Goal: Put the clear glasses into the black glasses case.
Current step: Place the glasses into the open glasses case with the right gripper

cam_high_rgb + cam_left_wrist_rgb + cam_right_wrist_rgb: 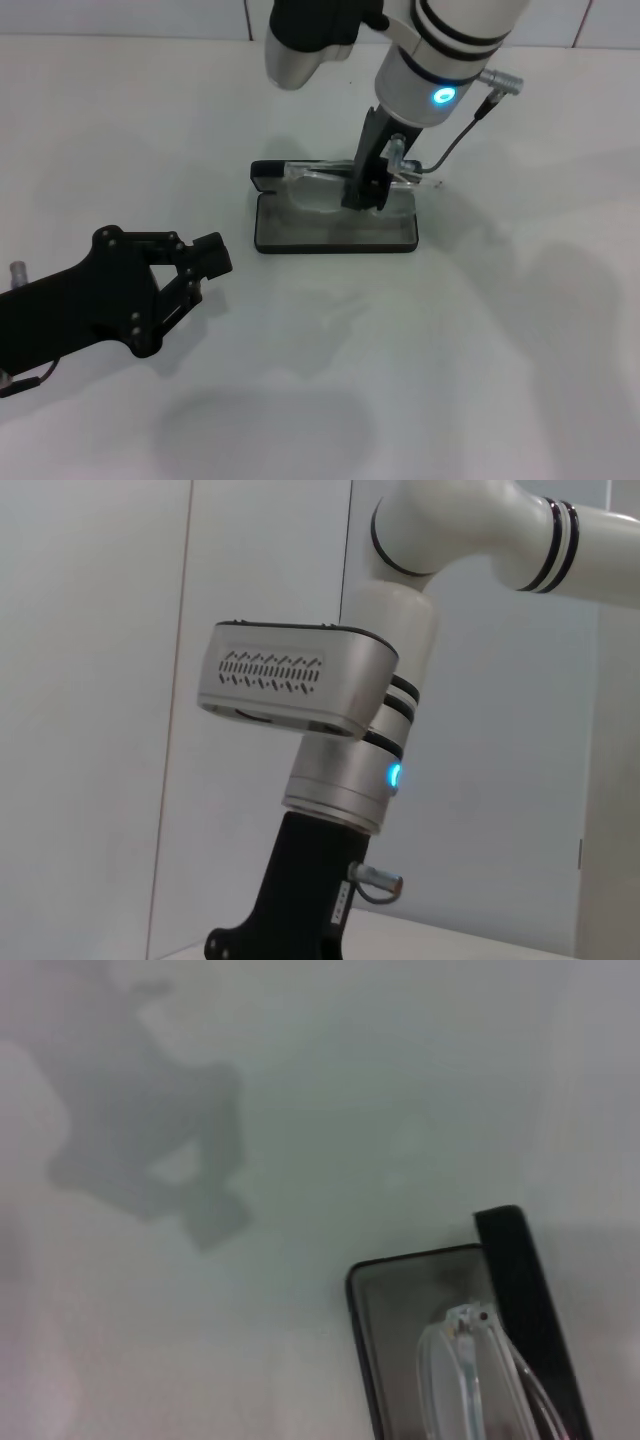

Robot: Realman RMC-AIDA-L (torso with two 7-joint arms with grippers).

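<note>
The white bench [480, 340] carries the open black glasses case [335, 232] near its middle. The right pincer [362, 195] reaches down above the case, clenched on the clear glasses [318, 186] over the grey lining. The left pincer [205, 262] hovers nearly shut, well apart to the left.

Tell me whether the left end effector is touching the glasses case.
Apart. The head view shows bare white table between the left end effector and the open black glasses case.

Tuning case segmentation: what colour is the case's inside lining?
Grey, framed by the black glasses case shell; best seen in the head view.
</note>
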